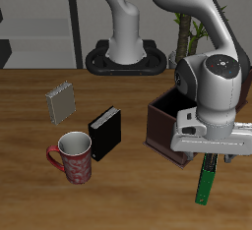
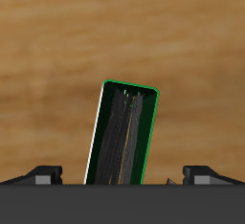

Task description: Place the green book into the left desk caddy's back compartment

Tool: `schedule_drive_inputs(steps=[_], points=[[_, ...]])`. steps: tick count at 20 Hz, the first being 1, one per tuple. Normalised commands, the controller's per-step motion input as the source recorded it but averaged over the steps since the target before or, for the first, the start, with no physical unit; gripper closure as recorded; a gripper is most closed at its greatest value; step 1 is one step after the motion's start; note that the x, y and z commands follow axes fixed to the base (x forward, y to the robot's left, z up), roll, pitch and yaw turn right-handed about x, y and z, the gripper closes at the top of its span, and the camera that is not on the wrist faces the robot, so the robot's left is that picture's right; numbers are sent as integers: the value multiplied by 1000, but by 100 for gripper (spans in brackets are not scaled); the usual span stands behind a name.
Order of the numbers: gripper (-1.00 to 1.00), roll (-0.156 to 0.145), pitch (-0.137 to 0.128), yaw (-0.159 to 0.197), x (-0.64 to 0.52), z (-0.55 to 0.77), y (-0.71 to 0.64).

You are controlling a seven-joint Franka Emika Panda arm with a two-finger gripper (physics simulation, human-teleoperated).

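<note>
My gripper [image 1: 207, 159] is open around the green book [image 1: 204, 183], which stands upright below the fingers, on the table near its front edge. In the wrist view the green book [image 2: 122, 137] shows end-on between the fingertips [image 2: 43, 176], with its dark page edges and green cover over bare wood. The left desk caddy [image 1: 163, 122], a dark maroon-brown box, stands just behind the gripper and is largely hidden by the hand. Its compartments are hidden, and it is out of the wrist view.
A black book [image 1: 104, 133] stands beside a red patterned mug [image 1: 74, 158] mid-table. A grey book stands farther back. The robot's base [image 1: 126, 55] and a plant [image 1: 187, 23] are at the table's back.
</note>
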Motion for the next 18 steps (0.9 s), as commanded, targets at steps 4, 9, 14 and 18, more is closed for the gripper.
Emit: schedule_drive_inputs(steps=[4,9,14,18], points=[[-100,12,26,-19,12,-165,-3],[100,15,34,9,39,-204,30],[100,2,-2,-2,-2,-14,-4],[100,-3,-22,5,-11,118,28]])
